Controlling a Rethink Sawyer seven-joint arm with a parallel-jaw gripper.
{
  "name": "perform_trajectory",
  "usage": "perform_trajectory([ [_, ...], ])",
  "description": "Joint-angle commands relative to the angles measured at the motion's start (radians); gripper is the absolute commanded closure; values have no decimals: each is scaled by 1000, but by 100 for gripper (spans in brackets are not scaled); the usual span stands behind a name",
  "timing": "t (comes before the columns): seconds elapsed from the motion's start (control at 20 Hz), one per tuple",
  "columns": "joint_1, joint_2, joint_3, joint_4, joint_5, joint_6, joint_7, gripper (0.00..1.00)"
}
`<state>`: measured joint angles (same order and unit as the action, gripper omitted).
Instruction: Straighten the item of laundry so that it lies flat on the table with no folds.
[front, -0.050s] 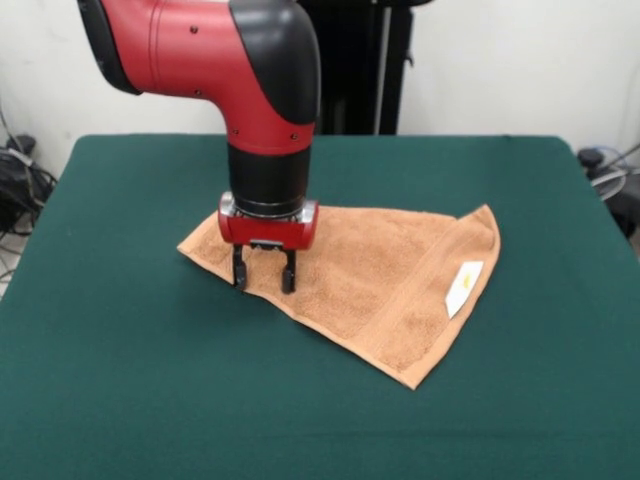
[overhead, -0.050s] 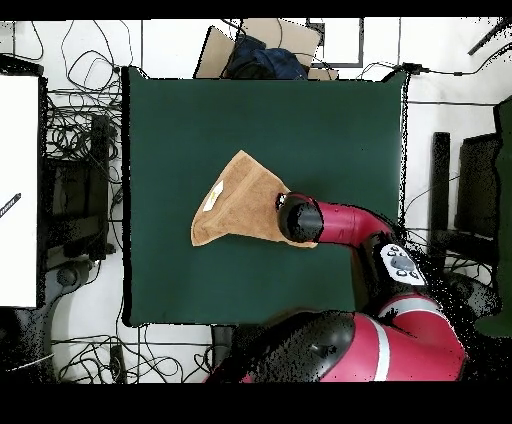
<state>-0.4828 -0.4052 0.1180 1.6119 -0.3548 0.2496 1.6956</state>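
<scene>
The item of laundry (front, -0.050s: 390, 270), an orange-tan terry towel, lies near the middle of the green table (front, -0.050s: 120, 350), folded over into a rough triangle. A woven band and a small white label (front, -0.050s: 463, 288) show near its right point. My gripper (front, -0.050s: 263, 281) stands upright over the towel's left part. It is open, its two black fingertips (front, -0.050s: 239, 281) down at the towel's near edge. In the overhead view the towel (overhead, -0.050s: 240, 205) is a wedge on the table (overhead, -0.050s: 300, 120), and the arm's wrist (overhead, -0.050s: 297, 220) covers its right corner and hides the gripper.
Cables (overhead, -0.050s: 80, 150) lie tangled on the floor left of the table, beside a white surface (overhead, -0.050s: 20, 190). A cardboard box with dark cloth (overhead, -0.050s: 262, 50) sits past the table's top edge. A black post (front, -0.050s: 350, 70) rises behind the table.
</scene>
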Motion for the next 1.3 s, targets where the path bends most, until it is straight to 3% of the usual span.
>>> perform_trajectory([
  [0.05,20,84,-10,11,-58,-86,98,0],
  [1.0,15,163,62,-136,4,54,37,0],
  [1.05,14,164,67,-140,0,49,37,100],
  [1.3,20,157,55,-116,-2,18,65,100],
])
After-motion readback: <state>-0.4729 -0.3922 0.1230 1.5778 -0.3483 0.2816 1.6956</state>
